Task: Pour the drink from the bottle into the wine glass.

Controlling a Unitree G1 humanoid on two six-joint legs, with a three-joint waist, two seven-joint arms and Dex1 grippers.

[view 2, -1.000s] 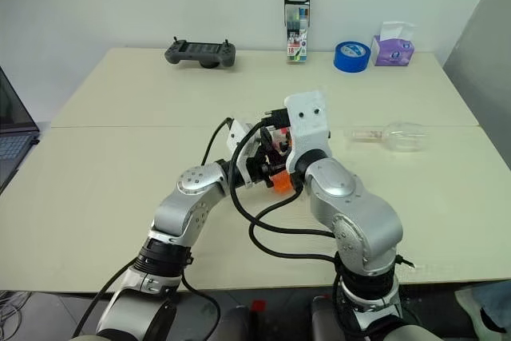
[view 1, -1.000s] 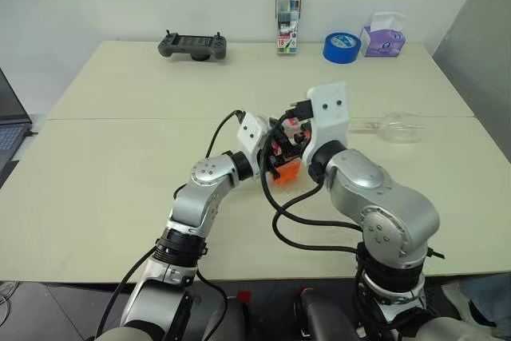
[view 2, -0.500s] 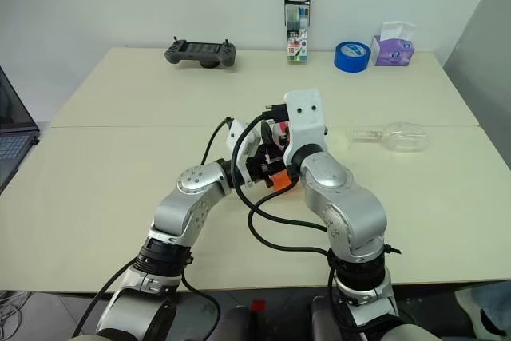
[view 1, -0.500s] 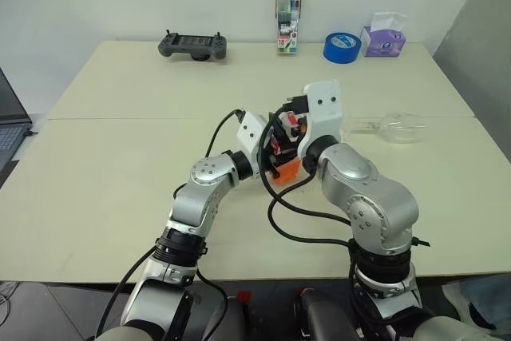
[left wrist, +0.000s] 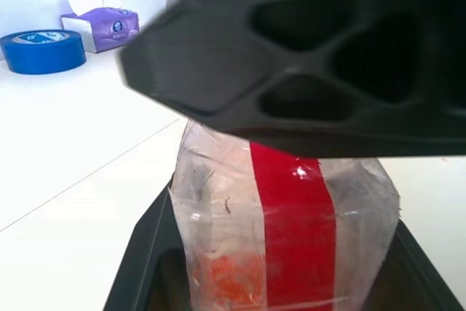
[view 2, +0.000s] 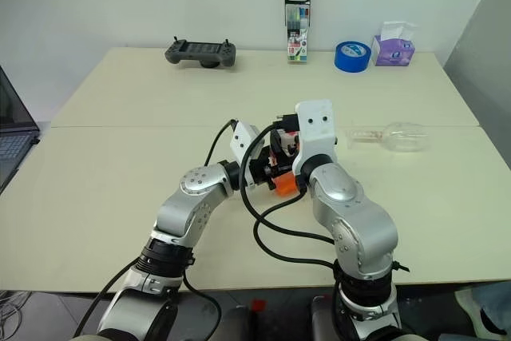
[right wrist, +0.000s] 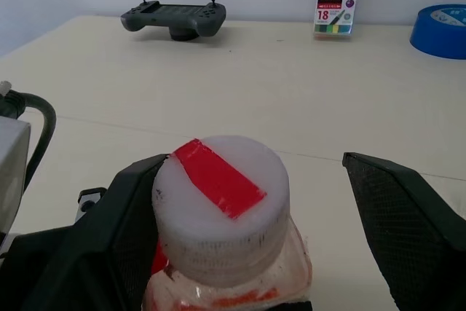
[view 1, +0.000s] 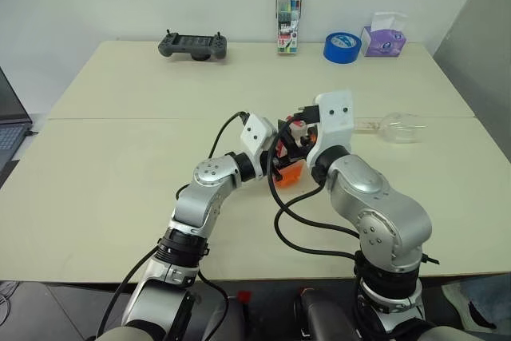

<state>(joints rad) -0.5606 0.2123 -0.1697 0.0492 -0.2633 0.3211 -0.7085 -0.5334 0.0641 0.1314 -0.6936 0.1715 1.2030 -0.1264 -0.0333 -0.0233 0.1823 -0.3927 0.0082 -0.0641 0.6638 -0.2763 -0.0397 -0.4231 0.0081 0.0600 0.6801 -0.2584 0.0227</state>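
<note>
The bottle (left wrist: 287, 242) stands upright at the table's middle, clear plastic with a red band. A little orange drink (view 1: 288, 174) sits at its bottom. My left gripper (view 1: 278, 162) is shut on the bottle's body from the left. The white cap (right wrist: 218, 205), crossed by a red strip, lies between the fingers (right wrist: 400, 227) of my right gripper (view 1: 299, 131), which is open around it from the side, with a clear gap on one side. The wine glass (view 1: 402, 127) lies on its side to the right, stem toward the bottle, apart from both grippers.
Along the table's far edge stand a game controller (view 1: 192, 45), a marker pack (view 1: 288, 17), a blue tape roll (view 1: 342, 46) and a purple tissue box (view 1: 384, 36). A laptop corner (view 1: 9, 129) shows at the far left.
My right gripper has shifted slightly right and down over the bottle's cap. The left gripper and the bottle have stayed put.
</note>
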